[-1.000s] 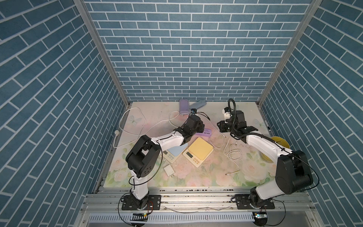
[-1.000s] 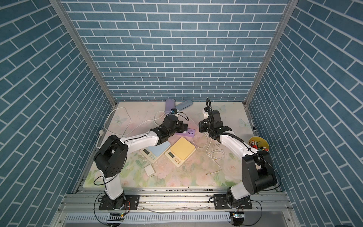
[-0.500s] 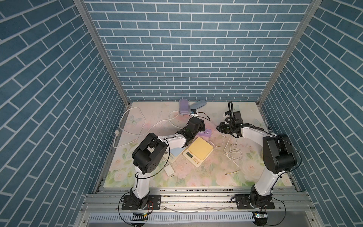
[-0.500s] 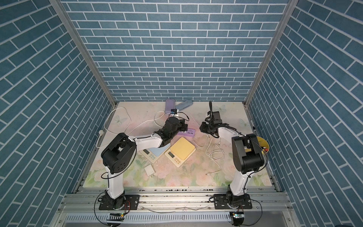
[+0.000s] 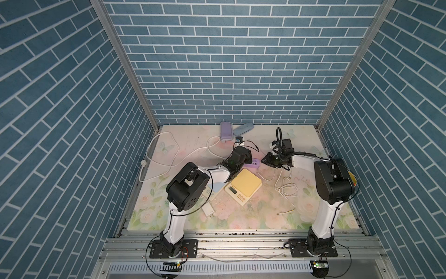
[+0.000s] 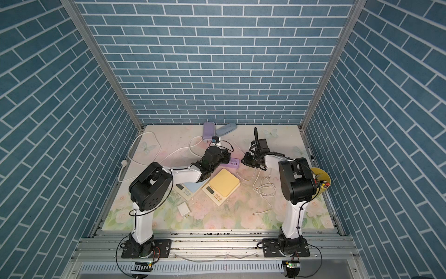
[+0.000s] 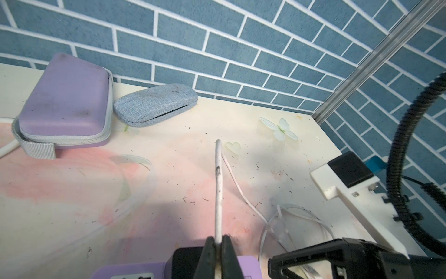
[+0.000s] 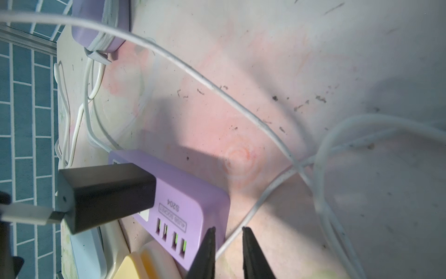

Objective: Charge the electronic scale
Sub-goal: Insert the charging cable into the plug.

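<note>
- Arms: both bases stand on the front rail (image 5: 241,244), and both forearms reach inward to wrists low over the middle of the surface (image 5: 190,145).
- The left arm (image 5: 218,174) has its elbow raised and its white forearm stretched forward and inward.
- On the left gripper (image 7: 218,241), the fingers (image 7: 208,256) are pressed together, pinching a white cable (image 7: 219,188) beside the black adapter (image 8: 106,190). The cable rises out of the pinch, then bends back down.
- The adapter sits plugged into the purple power strip (image 8: 190,205). The cable's plug (image 8: 26,213) meets the adapter's end face; whether it is seated cannot be told.
- The right arm (image 5: 304,162) carries its big joint high, with its wrist facing the left one across the strip.
- On the right gripper (image 8: 228,232), the fingers (image 8: 207,248) are a little apart, tips just beside the strip's port end. A thin lead (image 8: 255,205) crosses the gap without filling it, and no pinch shows.
- The electronic scale (image 5: 243,186), yellow-topped, lies flat between the arms, just on the robot's side of the strip. It is set cornerwise with its display toward the rail.
- A second scale (image 6: 191,187), pale blue, lies beside it, partly under the left forearm.
- A loose cable coil (image 5: 287,189) lies near the right arm and a white wall plug (image 5: 208,209) toward the front.
- A purple case (image 7: 65,101) and a grey case (image 7: 154,103) lie by the back wall (image 5: 229,72). A yellow bowl (image 6: 324,188) sits at the right edge.
- The surface is a pale pink and green floral print with dark specks.
- The room has blue brick-pattern walls on three sides, with an aluminium post (image 5: 132,75) at each back corner.
</note>
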Robot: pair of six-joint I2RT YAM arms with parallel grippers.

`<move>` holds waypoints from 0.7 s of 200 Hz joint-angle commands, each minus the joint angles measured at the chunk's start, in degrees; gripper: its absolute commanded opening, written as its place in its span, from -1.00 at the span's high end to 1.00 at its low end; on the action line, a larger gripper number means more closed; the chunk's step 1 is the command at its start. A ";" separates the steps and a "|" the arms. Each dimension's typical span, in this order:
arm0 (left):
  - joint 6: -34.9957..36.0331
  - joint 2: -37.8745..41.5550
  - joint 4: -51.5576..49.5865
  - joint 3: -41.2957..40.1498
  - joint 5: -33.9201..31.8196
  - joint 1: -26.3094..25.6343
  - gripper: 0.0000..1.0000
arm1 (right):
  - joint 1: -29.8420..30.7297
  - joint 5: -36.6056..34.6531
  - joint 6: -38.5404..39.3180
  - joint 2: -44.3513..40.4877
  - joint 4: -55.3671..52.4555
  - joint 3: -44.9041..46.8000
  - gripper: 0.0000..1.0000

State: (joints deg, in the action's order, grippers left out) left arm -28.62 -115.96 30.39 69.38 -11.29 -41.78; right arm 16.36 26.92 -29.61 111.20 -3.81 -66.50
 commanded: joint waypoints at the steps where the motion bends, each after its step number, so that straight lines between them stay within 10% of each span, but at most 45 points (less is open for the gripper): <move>1: 1.55 -1.37 -0.25 -0.52 -1.43 -0.24 1.00 | 0.50 1.37 -1.51 1.49 0.74 -1.18 0.55; 140: 3.18 -1.77 -0.97 -0.51 -5.37 -0.23 1.00 | 4.07 2.88 -1.68 3.36 2.06 0.29 0.60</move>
State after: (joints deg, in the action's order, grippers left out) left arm -26.09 -116.09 30.37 69.41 -15.57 -41.78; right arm 19.42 28.12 -29.76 113.62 -3.44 -66.81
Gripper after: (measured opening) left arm 0.084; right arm 0.203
